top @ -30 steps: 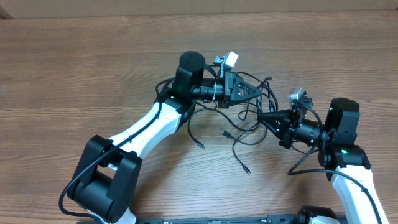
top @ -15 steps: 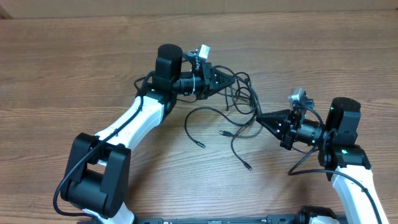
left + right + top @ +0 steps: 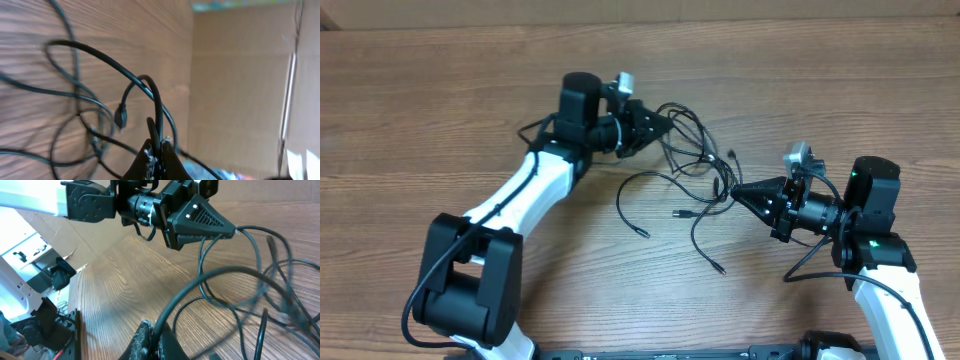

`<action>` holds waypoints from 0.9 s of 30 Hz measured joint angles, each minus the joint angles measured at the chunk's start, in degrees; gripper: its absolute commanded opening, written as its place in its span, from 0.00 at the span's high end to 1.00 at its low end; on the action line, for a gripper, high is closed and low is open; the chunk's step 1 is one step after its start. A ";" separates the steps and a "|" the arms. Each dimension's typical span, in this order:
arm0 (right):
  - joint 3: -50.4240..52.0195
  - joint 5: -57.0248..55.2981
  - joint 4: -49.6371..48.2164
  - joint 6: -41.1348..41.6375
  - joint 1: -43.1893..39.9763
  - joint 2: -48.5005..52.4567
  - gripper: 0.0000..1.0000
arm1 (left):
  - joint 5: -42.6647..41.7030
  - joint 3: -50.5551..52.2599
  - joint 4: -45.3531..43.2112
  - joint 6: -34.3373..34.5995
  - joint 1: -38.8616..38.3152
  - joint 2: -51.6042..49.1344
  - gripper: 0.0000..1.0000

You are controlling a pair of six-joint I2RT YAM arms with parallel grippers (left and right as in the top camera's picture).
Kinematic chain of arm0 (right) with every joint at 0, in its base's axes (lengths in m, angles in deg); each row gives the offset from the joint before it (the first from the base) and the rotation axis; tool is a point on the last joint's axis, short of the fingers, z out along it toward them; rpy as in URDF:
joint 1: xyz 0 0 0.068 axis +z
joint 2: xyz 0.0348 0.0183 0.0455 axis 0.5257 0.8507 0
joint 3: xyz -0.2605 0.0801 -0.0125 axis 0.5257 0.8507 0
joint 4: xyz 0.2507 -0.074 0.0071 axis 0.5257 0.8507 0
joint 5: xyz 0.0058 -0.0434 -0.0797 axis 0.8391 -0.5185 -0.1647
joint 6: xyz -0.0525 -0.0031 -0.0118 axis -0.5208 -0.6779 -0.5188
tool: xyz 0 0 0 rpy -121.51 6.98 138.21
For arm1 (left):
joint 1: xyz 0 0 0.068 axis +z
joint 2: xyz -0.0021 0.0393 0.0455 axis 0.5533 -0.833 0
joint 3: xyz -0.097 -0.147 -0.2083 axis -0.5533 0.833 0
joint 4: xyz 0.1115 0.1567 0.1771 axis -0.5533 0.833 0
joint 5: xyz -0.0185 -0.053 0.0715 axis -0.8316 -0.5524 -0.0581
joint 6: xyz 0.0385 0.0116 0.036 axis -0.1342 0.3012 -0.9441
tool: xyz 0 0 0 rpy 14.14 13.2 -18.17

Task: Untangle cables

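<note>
Cables point(image 3: 700, 165) are spread in loose black loops over the middle of the wooden table point(image 3: 440, 100), strung between the two grippers. The left gripper point(image 3: 667, 121) is clamped shut on one strand at the upper left of the tangle. In the left wrist view its fingers point(image 3: 145, 160) are pressed together, and a cord is seen rising from between them and arching over. The right gripper point(image 3: 736, 190) is likewise closed, its tip pinched on another strand at the right edge of the tangle. In the right wrist view a loop is seen leaving its closed fingers point(image 3: 142, 337) and curving up toward the left gripper. The two tips are held near each other but apart, with the crossing loops between them.

Three free ends are laid flat on the table below the tangle: the left loose end point(image 3: 642, 234), the right loose end point(image 3: 718, 268), and the middle loose end point(image 3: 679, 213) between them. An upper plug point(image 3: 731, 154) is seen at the top right of the bunch. Whether the strands near the grippers are lifted off the wood cannot be told from above.
</note>
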 measured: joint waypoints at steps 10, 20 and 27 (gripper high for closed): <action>0.00 -2.27 0.11 0.81 0.00 0.00 0.67 | -6.16 0.02 -7.28 -3.02 2.62 0.00 0.96; 0.00 -11.67 0.28 8.83 0.00 0.00 0.00 | -26.25 -0.11 -43.71 -3.82 2.56 0.48 0.96; 0.00 -13.25 0.22 11.85 0.00 0.00 0.00 | -29.88 -0.09 -56.02 0.00 3.13 4.81 0.96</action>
